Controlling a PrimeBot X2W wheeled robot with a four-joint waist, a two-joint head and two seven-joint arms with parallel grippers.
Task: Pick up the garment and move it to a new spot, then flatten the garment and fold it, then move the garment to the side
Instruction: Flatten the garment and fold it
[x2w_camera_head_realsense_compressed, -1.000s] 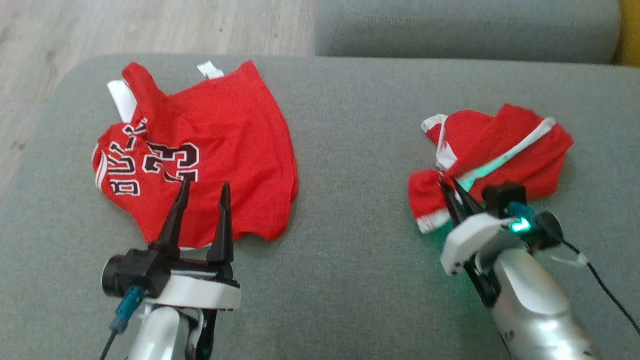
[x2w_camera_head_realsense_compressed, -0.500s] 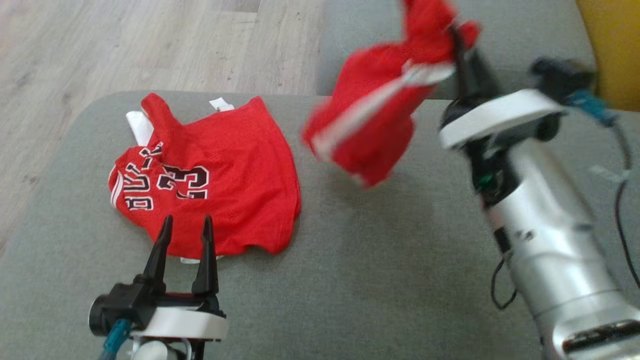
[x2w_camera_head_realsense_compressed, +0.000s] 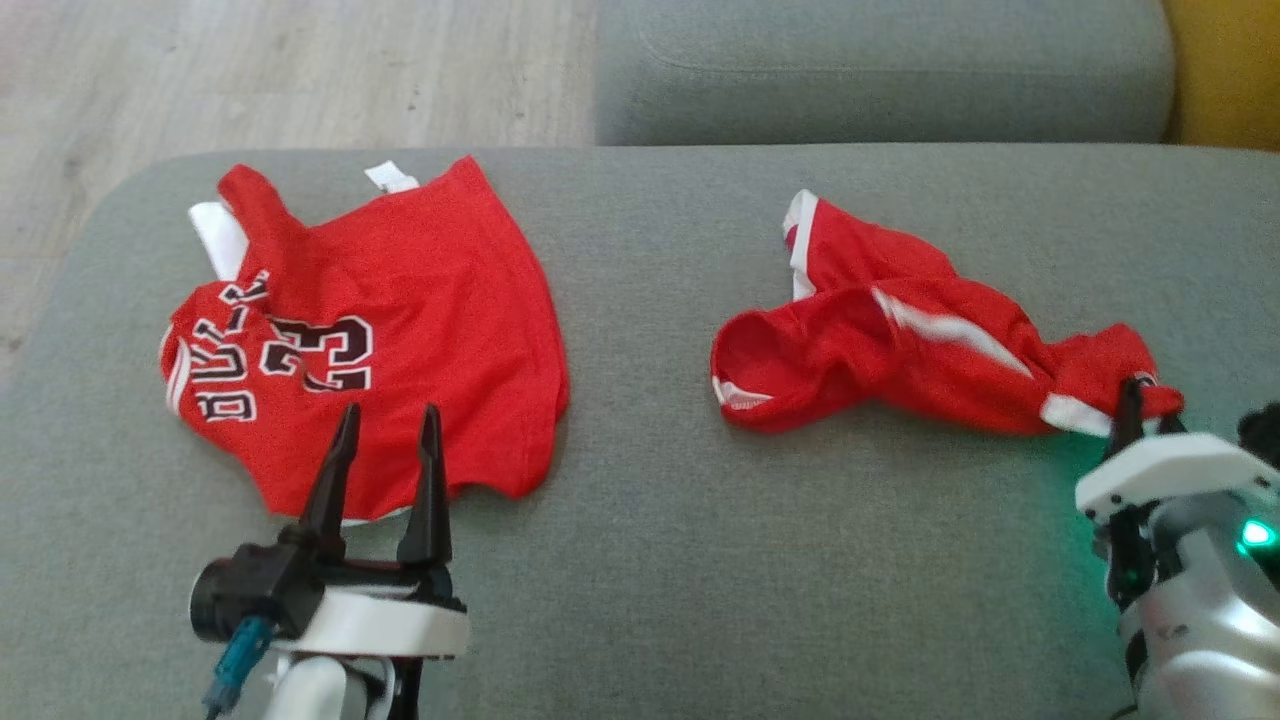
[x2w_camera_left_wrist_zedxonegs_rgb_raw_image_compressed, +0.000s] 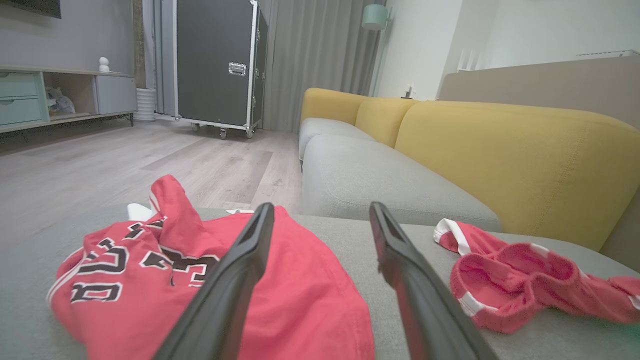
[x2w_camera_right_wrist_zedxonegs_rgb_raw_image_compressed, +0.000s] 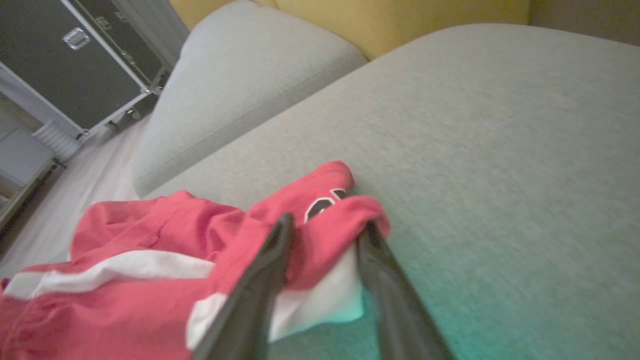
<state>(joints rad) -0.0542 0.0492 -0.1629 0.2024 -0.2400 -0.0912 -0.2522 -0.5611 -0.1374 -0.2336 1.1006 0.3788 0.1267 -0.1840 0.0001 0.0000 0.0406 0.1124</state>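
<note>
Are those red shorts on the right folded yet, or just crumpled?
Crumpled, not folded: the red shorts lie stretched out, twisted and wrinkled on the grey cushion, one end pinched in the right hand.

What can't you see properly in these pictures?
Word on the jersey: head view, a fold covers its last letters.
Grip of the right gripper: right wrist view, shorts cloth fills the gap between its fingers, so pinched or loose cannot be told.
Badge on the shorts: right wrist view, half tucked under a fold.
</note>
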